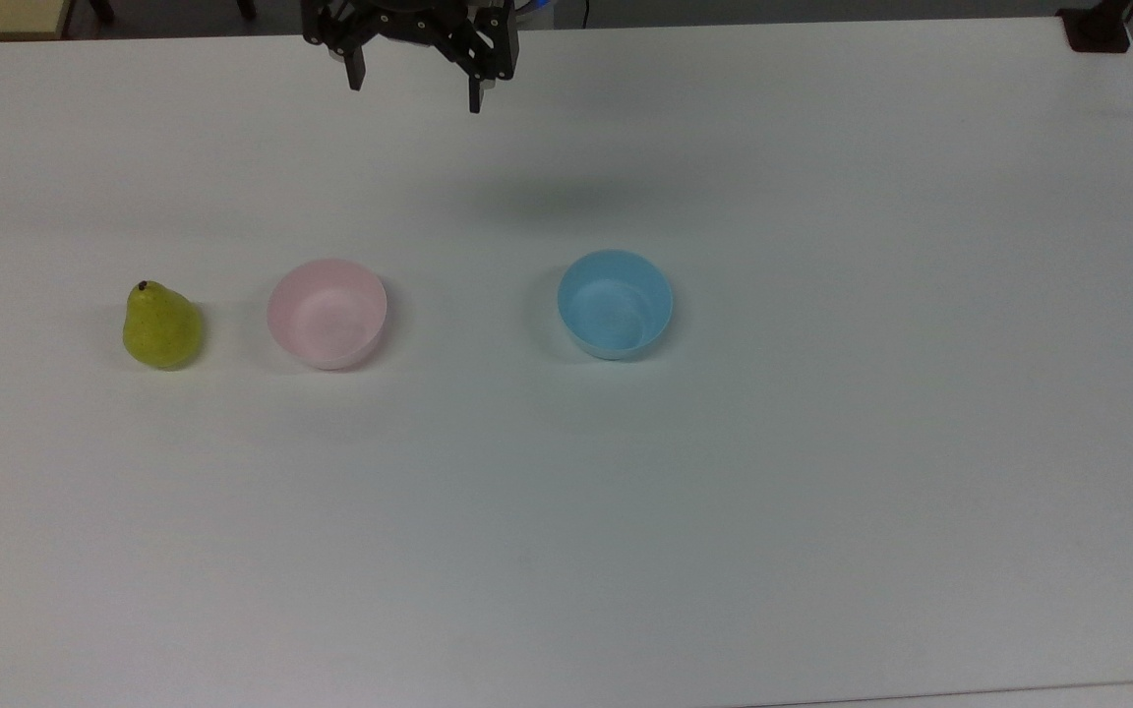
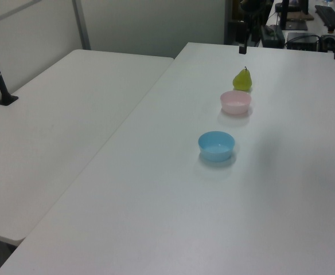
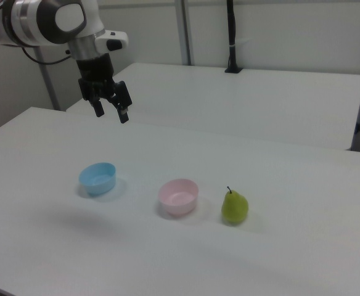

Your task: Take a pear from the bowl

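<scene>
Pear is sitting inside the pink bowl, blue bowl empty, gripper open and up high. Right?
Not quite. The pear is not inside the pink bowl; it stands on the table beside it, apart from the rim, at the top view's left. The top view shows the pink bowl empty. The rest holds: blue bowl empty, gripper open and up high.
</scene>
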Motion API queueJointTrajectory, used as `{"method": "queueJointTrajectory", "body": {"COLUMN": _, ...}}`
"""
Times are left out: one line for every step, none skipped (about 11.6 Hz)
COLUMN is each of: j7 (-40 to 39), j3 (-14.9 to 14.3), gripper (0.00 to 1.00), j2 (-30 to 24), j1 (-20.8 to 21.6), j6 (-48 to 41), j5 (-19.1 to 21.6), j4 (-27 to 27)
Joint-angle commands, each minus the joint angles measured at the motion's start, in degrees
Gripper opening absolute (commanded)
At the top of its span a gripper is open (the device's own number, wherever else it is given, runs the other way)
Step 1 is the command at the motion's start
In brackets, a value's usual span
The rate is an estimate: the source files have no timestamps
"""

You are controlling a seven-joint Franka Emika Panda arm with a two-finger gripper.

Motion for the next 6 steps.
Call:
{"method": "queueJointTrajectory", "body": {"j7": -0.13, "j3": -0.65, "gripper": 1.0, "j2": -1.98, "j1": 1.43, "j6": -1.32, "j5": 1.16, "j4": -1.59}}
{"method": "queueJointTrajectory", "body": {"j7": -0.13, "j3": -0.39, "gripper": 1.0, "j2": -2.07, "j1": 1.52, "j6": -2.19, "j5": 1.16, "j4": -1.59}}
{"method": "queueJointTrajectory", "body": {"j7": -0.13, "j3": -0.3, "gripper": 1.0, "j2": -2.25, "j1": 1.52, "j6": -2.37, "j5": 1.16, "j4": -1.59}}
{"method": "queueJointTrajectory", "body": {"j7": -0.13, "j3": -0.3, "gripper": 1.0, "j2": -2.42, "j1": 1.52, "j6": -2.37, "j5": 1.16, "j4": -1.59}}
{"method": "queueJointTrajectory", "body": {"j7": -0.22, "j3": -0.21, "gripper": 1.0, "j2": -2.42, "j1": 1.52, "j6": -2.29, "j5": 1.16, "j4": -1.59}}
{"method": "queueJointTrajectory", "body": {"j7": -0.22, "j3": -0.21, "gripper": 1.0, "j2": -2.51, "j1": 1.61, "j6": -2.37, "j5": 1.16, "j4": -1.59}}
